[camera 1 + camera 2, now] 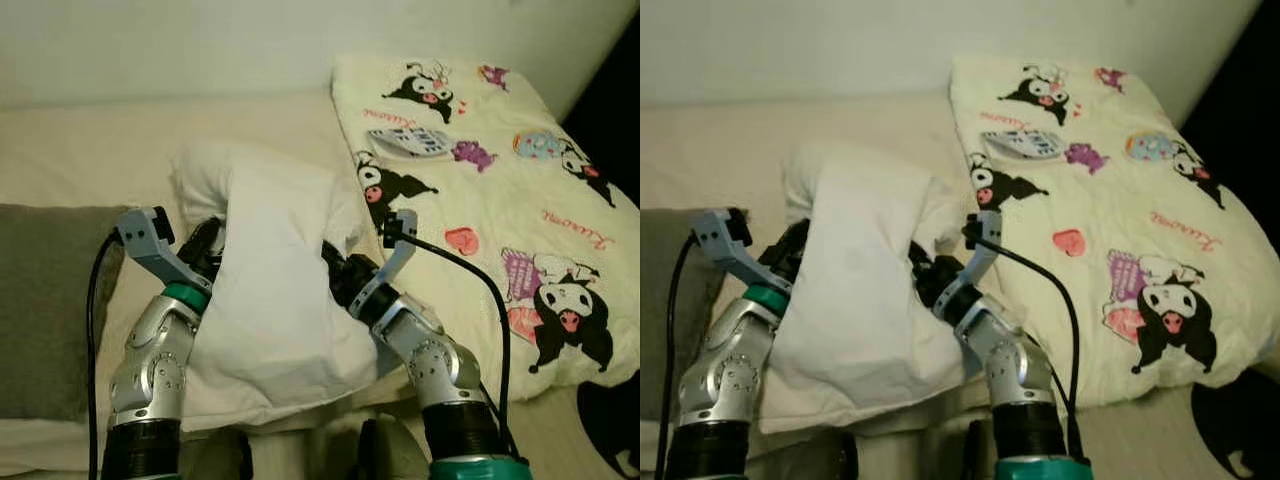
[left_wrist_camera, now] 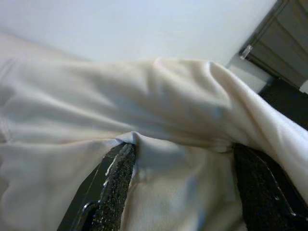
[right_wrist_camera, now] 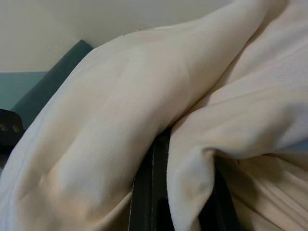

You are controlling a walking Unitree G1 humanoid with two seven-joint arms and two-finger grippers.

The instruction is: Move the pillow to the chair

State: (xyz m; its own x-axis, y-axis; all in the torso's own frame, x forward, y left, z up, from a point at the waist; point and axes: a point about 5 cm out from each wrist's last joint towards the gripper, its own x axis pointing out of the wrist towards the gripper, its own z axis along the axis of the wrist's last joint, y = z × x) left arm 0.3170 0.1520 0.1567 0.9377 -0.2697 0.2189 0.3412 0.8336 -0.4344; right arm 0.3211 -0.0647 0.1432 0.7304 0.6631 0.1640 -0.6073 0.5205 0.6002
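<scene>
A white pillow (image 1: 270, 300) is lifted a little off the bed, bunched up between my two arms. On its left side my left gripper (image 1: 205, 250) presses into the cloth. In the left wrist view the black fingers (image 2: 118, 185) stand apart with pillow cloth (image 2: 173, 159) filling the space between them. My right gripper (image 1: 338, 270) digs into the pillow's right side. In the right wrist view a fold of the pillow (image 3: 192, 159) is pinched at its fingers (image 3: 144, 192). Both sets of fingertips are buried in the cloth.
A cream blanket (image 1: 500, 170) printed with cartoon figures covers the bed's right part. At the left edge lies a grey cushion (image 1: 45, 300). Behind the pillow the beige sheet (image 1: 100, 150) runs to the pale wall. Dark floor (image 1: 612, 110) lies past the bed's right side.
</scene>
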